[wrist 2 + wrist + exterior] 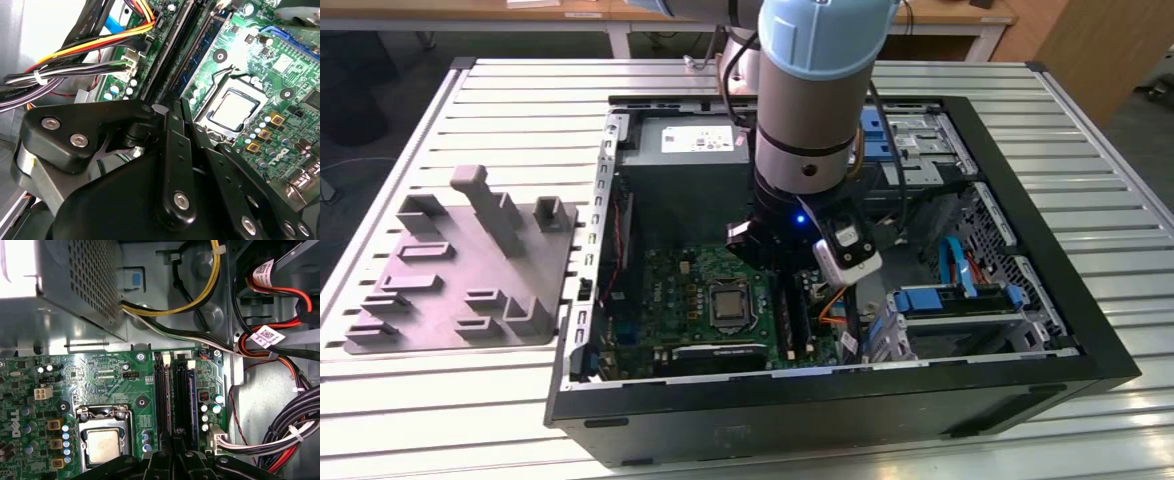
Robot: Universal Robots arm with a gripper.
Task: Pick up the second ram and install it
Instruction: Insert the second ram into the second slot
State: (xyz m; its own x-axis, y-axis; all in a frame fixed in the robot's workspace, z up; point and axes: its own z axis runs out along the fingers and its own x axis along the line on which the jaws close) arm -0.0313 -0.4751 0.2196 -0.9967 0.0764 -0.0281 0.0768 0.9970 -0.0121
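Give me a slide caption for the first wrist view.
Gripper over the memory slots beside the processor socket on the green board.

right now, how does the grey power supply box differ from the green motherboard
The power supply box is plain grey metal with a perforated wall; the motherboard is green and crowded with small parts around a silver socket. The box stands up as a block; the board lies flat and thin. Both sit inside the black case.

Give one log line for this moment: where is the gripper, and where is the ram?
gripper: low over the memory slots | ram: standing in a slot | held: cannot tell
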